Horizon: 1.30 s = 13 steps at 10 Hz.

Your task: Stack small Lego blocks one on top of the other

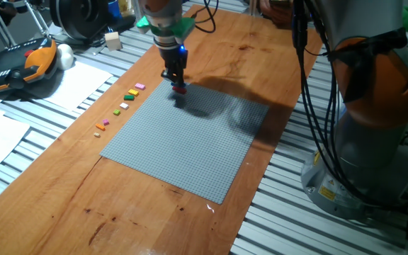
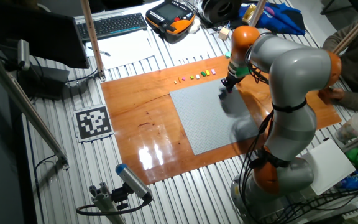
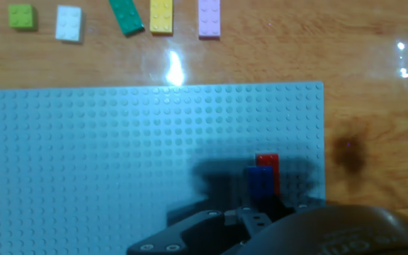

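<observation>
My gripper (image 1: 178, 83) stands over the far corner of the large grey baseplate (image 1: 183, 149), fingers pointing down. In the hand view, the gripper (image 3: 257, 207) is shut on the small blue Lego block (image 3: 258, 184), low over the baseplate (image 3: 119, 156) near its right edge. The small red Lego block (image 3: 268, 164) sits right against the blue one, partly hidden behind it; I cannot tell whether they are pressed together. In one fixed view the red block (image 1: 180, 89) shows at the fingertips. In the other fixed view the blocks are hard to make out.
A row of loose bricks lies on the wood beside the baseplate: green (image 3: 21, 15), white (image 3: 69, 23), dark green (image 3: 126, 17), yellow (image 3: 161, 15), pink (image 3: 209, 17). The arm's base (image 1: 374, 106) stands at the table's side. A teach pendant (image 1: 20, 64) lies beyond the wood.
</observation>
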Motion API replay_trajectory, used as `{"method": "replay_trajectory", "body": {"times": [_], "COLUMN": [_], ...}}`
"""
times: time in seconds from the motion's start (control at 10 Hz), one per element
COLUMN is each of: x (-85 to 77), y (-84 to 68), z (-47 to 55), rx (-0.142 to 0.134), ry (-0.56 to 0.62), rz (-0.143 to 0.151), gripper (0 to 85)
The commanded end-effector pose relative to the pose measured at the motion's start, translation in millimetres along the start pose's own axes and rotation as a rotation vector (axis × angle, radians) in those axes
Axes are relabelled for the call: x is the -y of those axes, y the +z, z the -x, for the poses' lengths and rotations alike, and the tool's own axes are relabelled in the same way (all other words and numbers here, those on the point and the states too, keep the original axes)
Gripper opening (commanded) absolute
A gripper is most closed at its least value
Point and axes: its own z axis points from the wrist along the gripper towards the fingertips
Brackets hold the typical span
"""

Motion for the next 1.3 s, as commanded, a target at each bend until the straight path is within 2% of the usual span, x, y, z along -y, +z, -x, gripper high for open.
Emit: {"method": "replay_trajectory", "body": {"times": [0.0, 0.3, 0.6, 1.2], "x": [0.7, 2.2, 6.1, 8.5], "y": [1.6, 6.5, 18.3, 21.9], "z": [0.0, 0.3, 3.0, 2.1], "rx": [0.005, 0.015, 0.041, 0.037], "ry": [0.000, -0.005, -0.007, -0.006], "rz": [-0.001, -0.007, -0.010, 0.007], "gripper": [0.0, 0.0, 0.0, 0.0]}}
